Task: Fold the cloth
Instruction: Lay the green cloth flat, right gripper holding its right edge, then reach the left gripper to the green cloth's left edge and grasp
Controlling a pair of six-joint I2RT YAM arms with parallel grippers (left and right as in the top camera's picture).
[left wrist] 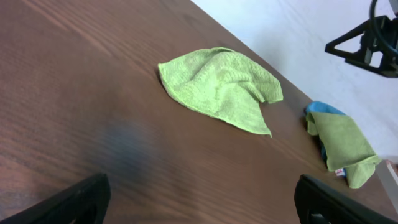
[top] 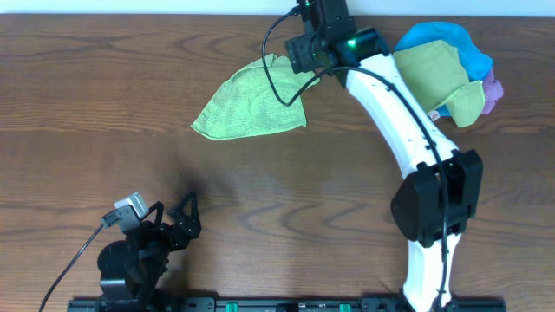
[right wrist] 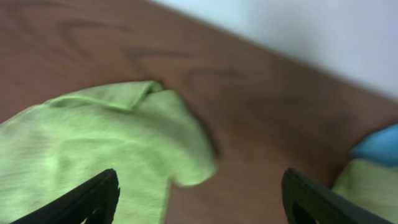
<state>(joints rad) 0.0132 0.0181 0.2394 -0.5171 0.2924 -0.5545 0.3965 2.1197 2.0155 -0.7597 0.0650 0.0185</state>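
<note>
A dark brown wood-grain tabletop [top: 104, 95] fills the overhead view, with a pale wall beyond its far edge in both wrist views.

The soft, bright lime-green cloth [top: 251, 104] lies rumpled on the tabletop in a rough fan shape, with one edge turned over on itself. It is directly below the right claw [top: 301, 54], which hangs over the cloth's far corner. In the right wrist view the lime-green cloth [right wrist: 81, 143] spreads beneath the right claw [right wrist: 199, 190] and out to its left. The claw's 2 black fingers [right wrist: 93, 199] stand wide apart and hold nothing.

To the right of that claw sits a heap of other cloths: a dull olive-green cloth [top: 434, 74] lies on a blue cloth [top: 447, 39], and a bit of purple fabric [top: 492, 91] shows at the heap's outer side.

The left claw [top: 186, 217] is well apart from everything, with the lime-green cloth [left wrist: 217, 87] far ahead of it. Its 2 fingers [left wrist: 74, 202] are also spread and empty.
</note>
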